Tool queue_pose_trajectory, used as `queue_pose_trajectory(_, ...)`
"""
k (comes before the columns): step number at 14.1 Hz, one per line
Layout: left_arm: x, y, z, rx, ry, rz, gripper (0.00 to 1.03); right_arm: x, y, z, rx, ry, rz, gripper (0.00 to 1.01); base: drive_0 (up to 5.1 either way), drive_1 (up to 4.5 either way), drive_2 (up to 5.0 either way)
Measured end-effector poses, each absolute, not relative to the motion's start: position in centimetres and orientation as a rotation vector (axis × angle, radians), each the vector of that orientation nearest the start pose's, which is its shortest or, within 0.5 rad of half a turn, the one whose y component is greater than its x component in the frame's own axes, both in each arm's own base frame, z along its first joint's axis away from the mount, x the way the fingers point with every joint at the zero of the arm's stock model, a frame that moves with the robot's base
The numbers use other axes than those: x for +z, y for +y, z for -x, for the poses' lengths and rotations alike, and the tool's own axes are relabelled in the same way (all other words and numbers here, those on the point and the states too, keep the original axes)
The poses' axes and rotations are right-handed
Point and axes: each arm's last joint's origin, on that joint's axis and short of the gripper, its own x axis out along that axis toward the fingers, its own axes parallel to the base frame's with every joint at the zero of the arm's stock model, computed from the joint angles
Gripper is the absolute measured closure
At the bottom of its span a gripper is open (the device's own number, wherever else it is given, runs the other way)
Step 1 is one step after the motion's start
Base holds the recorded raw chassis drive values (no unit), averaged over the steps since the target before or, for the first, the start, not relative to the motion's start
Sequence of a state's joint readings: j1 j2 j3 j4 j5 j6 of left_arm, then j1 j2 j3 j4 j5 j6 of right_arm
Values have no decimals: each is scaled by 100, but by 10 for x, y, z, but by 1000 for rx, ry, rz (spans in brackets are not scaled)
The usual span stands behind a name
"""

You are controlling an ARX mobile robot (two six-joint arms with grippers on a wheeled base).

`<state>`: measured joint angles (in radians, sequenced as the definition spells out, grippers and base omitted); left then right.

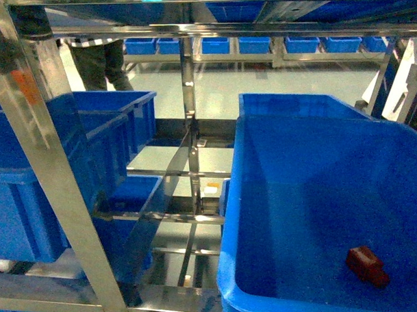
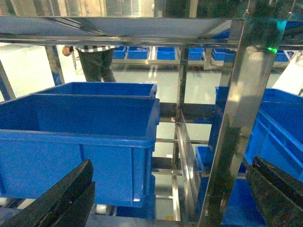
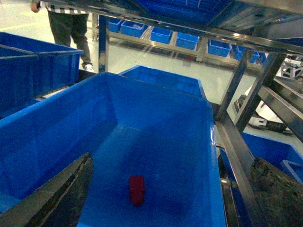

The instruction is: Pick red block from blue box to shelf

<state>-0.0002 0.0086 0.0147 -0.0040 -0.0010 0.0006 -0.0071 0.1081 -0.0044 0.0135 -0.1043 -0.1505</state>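
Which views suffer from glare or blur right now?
Head view: soft, with a blue cast; the shelf upright mirrors the crates, the red block looks dim. Left wrist: glare on the steel post, fingers dark and blurred. Right wrist: the block shows clearly, fingers are out of focus.

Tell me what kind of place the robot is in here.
Probably a warehouse or storage hall: a stainless-steel shelf holds big blue crates, more blue bins line a far rack across a pale floor, and a person stands beyond. A red block lies in the near blue box.
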Motion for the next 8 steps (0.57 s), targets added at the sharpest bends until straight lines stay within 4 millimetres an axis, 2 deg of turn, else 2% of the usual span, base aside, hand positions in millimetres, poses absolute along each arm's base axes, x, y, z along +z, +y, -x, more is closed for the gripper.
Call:
queue_pose_trajectory(2,167,0,-97,0,-1,0,5,150,2,-96,90,123,149,3,0,0,0)
queue_pose_trajectory(8,167,0,-97,1,-2,0,5,150,8,-96,104,120,157,3,0,0,0)
